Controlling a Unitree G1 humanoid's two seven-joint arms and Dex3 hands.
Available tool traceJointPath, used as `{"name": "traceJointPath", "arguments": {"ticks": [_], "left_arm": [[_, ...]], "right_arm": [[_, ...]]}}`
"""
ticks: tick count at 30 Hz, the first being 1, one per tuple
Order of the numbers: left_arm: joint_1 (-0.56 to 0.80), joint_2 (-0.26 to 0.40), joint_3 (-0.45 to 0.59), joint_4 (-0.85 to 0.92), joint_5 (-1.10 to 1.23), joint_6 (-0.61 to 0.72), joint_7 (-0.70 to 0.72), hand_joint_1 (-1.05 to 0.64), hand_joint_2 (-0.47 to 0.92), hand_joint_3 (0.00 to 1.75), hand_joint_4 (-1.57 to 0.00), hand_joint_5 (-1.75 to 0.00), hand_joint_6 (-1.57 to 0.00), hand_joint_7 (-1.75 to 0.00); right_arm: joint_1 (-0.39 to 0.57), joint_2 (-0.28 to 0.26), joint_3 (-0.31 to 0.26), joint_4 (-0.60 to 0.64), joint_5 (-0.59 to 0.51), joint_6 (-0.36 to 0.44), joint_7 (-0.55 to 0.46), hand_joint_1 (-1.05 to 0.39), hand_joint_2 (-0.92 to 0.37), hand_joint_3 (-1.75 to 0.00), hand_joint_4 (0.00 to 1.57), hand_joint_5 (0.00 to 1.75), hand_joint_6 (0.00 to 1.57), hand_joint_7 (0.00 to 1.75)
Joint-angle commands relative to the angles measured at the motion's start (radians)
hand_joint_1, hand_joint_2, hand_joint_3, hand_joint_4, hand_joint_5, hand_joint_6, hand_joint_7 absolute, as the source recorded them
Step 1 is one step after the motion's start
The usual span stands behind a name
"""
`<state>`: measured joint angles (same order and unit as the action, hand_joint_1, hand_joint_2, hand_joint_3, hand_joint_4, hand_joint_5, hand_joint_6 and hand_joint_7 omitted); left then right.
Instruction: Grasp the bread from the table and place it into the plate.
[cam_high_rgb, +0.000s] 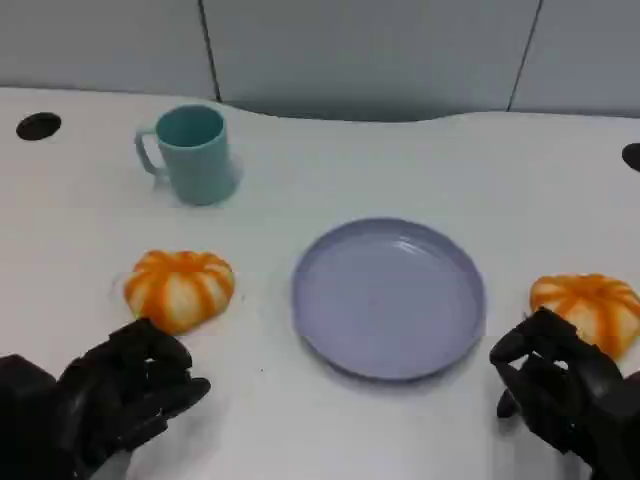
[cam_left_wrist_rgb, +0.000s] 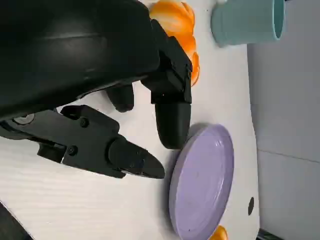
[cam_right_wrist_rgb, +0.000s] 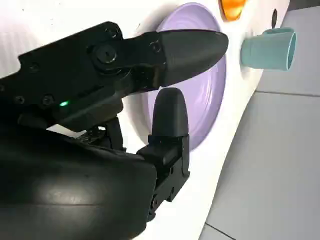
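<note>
The plate lay bare at the middle of the table, so nothing had yet been placed in it. Two orange-and-white striped buns served as bread: the left bun sat just beyond the left hand, the right bun just beyond the right hand. Both hands hovered low with fingers loosely parted, holding nothing. A teal mug stood at the far left, well apart from the plate. By this evidence, grasp, carry and release all remained undone.
</note>
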<state>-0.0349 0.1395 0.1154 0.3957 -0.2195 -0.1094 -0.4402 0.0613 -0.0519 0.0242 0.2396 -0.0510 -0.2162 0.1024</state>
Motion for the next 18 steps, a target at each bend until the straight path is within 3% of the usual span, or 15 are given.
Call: {"name": "traceJointPath", "arguments": {"ticks": [1,18], "left_arm": [[-0.001,0.018,0.004,-0.008,0.006,0.012,0.008,-0.26,0.89,0.00,-0.61,-1.75,-0.50,-1.63],[-0.002,0.023,0.004,-0.005,0.025,-0.051,0.011,-0.24,0.90,0.00,-0.60,-1.75,-0.50,-1.61]], "right_arm": [[-0.001,-0.011,-0.007,-0.004,0.008,-0.013,0.000,-0.29,-0.92,-0.34,0.59,1.75,0.40,1.75],[-0.002,-0.002,-0.004,0.003,0.005,-0.021,-0.007,-0.29,-0.92,-0.34,0.59,1.75,0.40,1.75]]}}
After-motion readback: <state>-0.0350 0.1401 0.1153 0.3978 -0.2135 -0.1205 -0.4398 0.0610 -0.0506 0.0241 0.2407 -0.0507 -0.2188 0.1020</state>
